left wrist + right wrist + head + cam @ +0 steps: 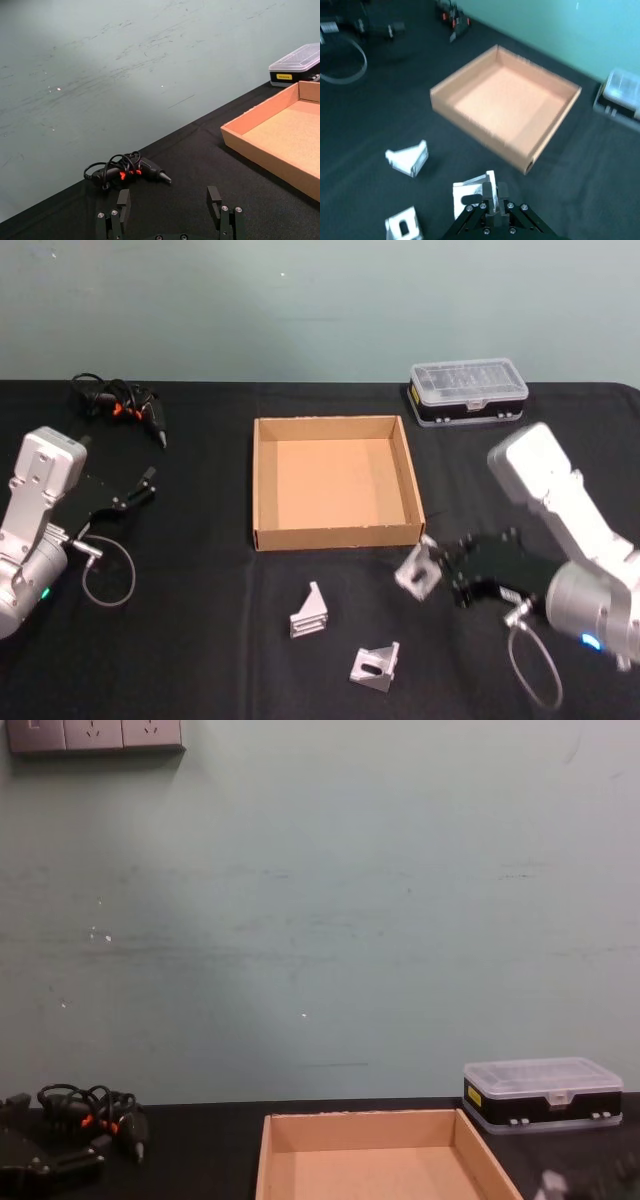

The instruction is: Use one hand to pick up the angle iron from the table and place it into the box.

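Observation:
My right gripper (442, 570) is shut on a silver angle iron (417, 569), held tilted just off the near right corner of the tan cardboard box (335, 537). In the right wrist view the same angle iron (470, 196) sits pinched between the fingers of my right gripper (492, 201), with the box (475, 132) ahead of it. Two more angle irons (311, 612) (376, 667) lie on the black table (200, 640) in front of the box. My left gripper (140, 488) rests open at the table's left side, far from them.
A black case with a clear lid (467, 391) stands behind the box at the right. A black tool with coiled cable (125, 402) lies at the back left. A cable loop (108, 580) hangs by the left arm.

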`<action>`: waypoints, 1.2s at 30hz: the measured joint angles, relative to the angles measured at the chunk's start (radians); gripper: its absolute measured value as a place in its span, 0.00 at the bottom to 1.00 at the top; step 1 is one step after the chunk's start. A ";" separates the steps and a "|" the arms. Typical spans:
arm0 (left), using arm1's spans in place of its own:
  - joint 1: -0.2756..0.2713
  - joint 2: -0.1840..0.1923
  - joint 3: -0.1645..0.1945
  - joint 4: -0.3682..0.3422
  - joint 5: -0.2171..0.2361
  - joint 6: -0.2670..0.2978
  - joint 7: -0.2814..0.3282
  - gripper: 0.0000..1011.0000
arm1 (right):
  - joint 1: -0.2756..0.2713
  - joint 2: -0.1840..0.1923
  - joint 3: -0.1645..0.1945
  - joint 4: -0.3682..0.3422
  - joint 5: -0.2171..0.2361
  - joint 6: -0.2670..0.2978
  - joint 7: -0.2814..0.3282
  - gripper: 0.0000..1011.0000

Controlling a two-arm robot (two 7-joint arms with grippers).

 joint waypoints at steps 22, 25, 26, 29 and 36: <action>0.000 0.000 0.000 0.000 0.000 0.000 0.000 0.99 | 0.434 -0.261 -0.170 0.319 -0.151 0.120 0.027 0.06; 0.000 0.000 0.000 0.000 0.000 0.000 0.000 0.99 | 0.466 -0.295 -0.181 0.388 -0.171 0.120 0.015 0.06; 0.000 0.000 0.000 0.000 0.000 0.000 0.000 0.99 | 0.479 -0.312 -0.183 0.423 -0.180 0.117 0.009 0.06; 0.000 0.000 0.000 0.000 0.000 0.000 0.000 0.99 | 0.495 -0.335 -0.184 0.475 -0.188 0.095 0.003 0.06; 0.000 0.000 0.000 0.000 0.000 0.000 0.000 0.99 | 0.531 -0.387 -0.185 0.610 -0.217 0.023 -0.011 0.06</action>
